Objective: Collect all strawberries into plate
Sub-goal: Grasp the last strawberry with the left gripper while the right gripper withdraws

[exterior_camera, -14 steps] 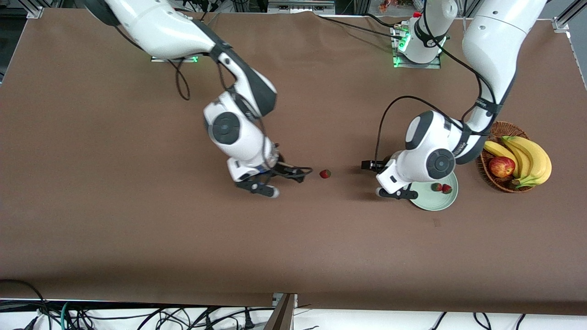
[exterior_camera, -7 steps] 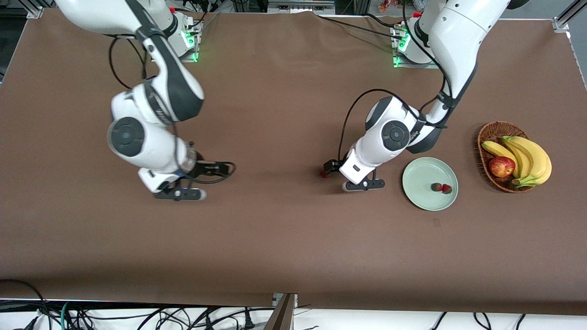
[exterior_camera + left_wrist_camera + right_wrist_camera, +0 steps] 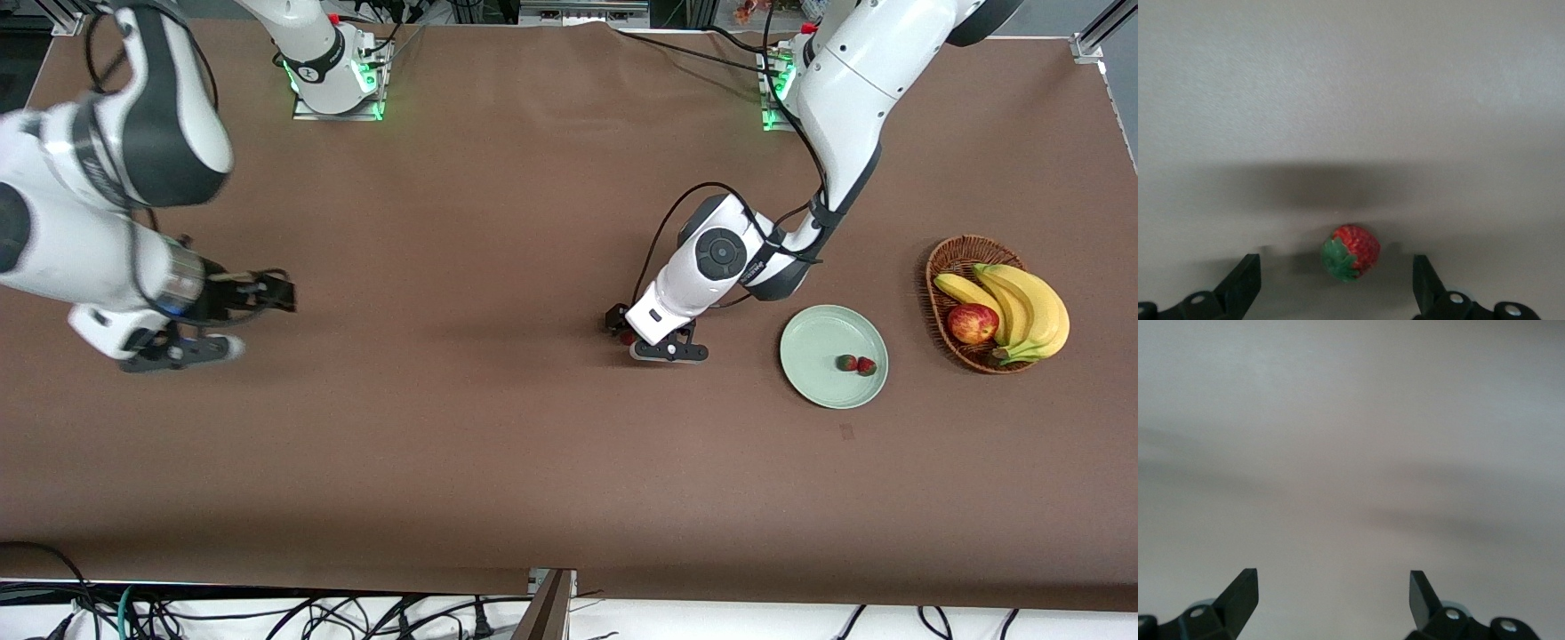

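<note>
Near the centre of the front view, a little right of middle, the left gripper (image 3: 633,342) sits low over the brown table (image 3: 498,444) with its fingers spread wide. The loose strawberry (image 3: 1351,252) lies on the table between the two fingertips (image 3: 1245,283), untouched by either (in the front view only a sliver of red shows at the gripper's edge). In the left wrist view the berry sits at the lower middle of the frame, green cap showing.

The plate (image 3: 822,391) lies right of that gripper in the front view, with two strawberries (image 3: 856,364) side by side on its right half. A basket (image 3: 956,258) of bananas (image 3: 1022,302) and an apple (image 3: 972,323) stands at the right edge.

The right gripper (image 3: 258,307) hangs over bare table at the left of the frame, fingers wide apart and holding nothing.
</note>
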